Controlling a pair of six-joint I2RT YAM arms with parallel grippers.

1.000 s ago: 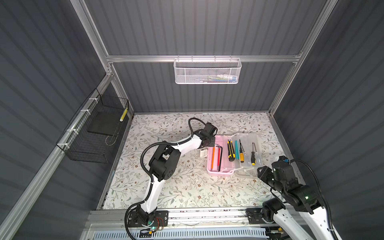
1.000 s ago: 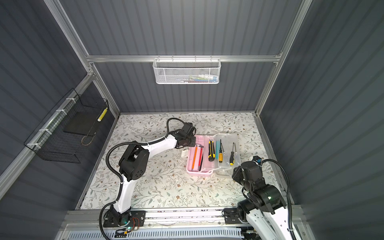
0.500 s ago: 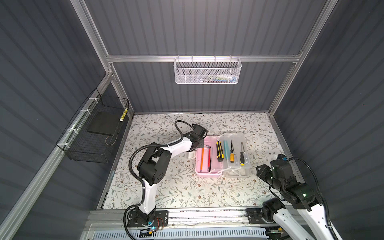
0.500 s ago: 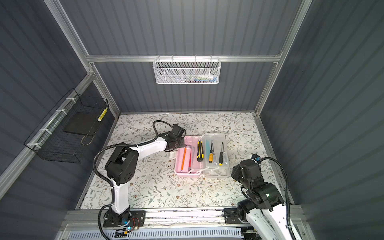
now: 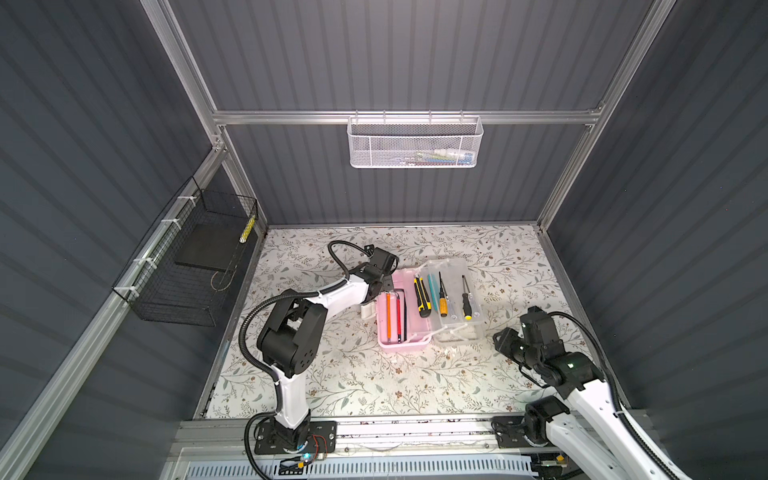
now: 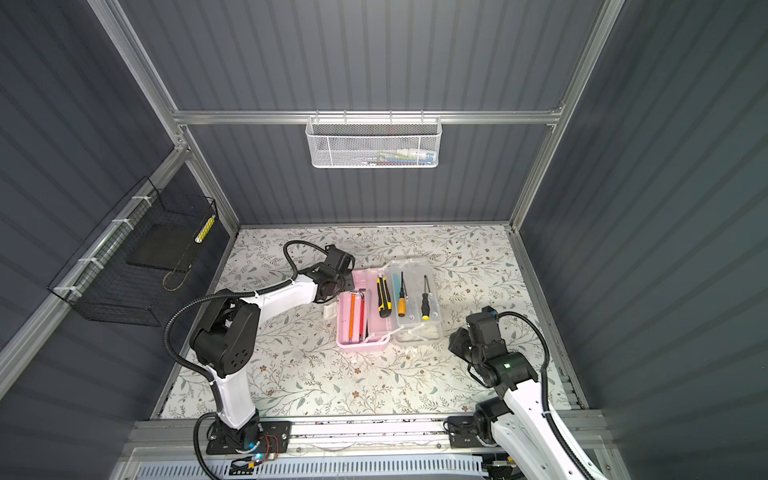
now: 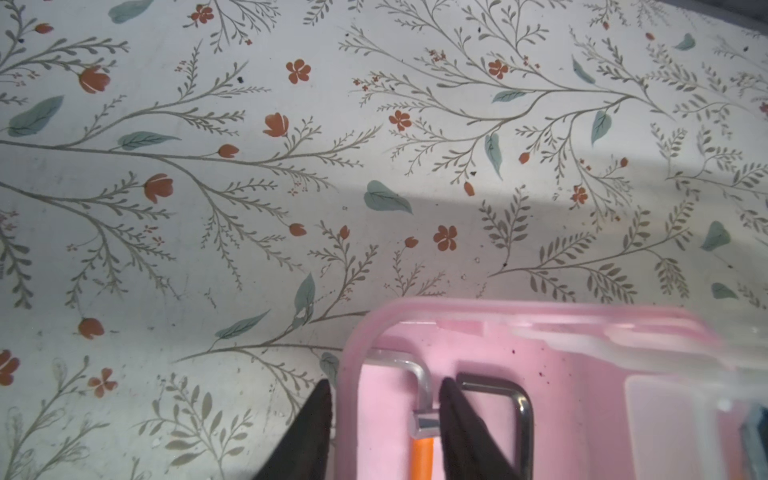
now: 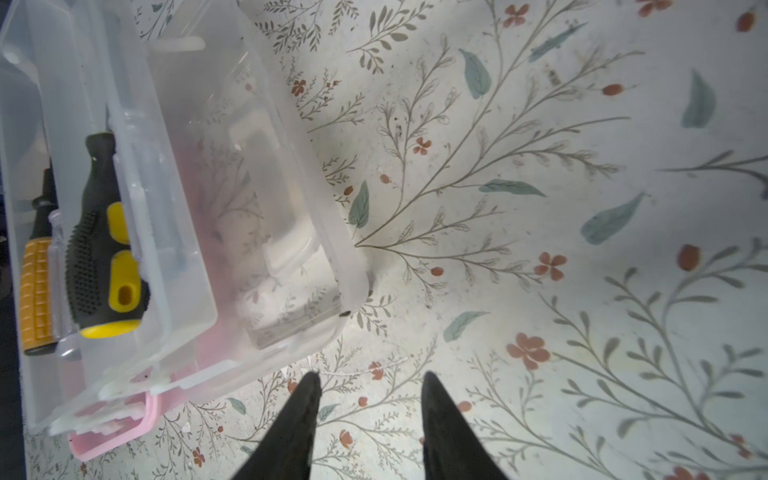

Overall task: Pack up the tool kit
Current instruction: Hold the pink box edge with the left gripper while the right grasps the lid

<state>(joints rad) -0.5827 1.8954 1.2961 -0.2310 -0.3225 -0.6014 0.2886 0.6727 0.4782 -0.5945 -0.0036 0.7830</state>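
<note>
Left wrist view: the left tool (image 7: pixel 385 381) is seen spread astride the wall of the pink case (image 7: pixel 540 309); the right tool (image 8: pixel 370 374) is held spread, empty, near that case.

In the left wrist view the case (image 7: pixel 498 307) is being cut off by the lower and right edges and is being blurred toward its right side. The orange key (image 7: pixel 423 451) and both fingers (image 7: pixel 313 436) are being cropped at the bottom. In the right wrist view the lid (image 8: pixel 266 124) is being cut by the left and top edges. In both top views the contents of the mesh basket (image 5: pixel 415 141) are being rendered too small to tell, and the right arm (image 5: pixel 594 399) is being cropped at the bottom.
</note>
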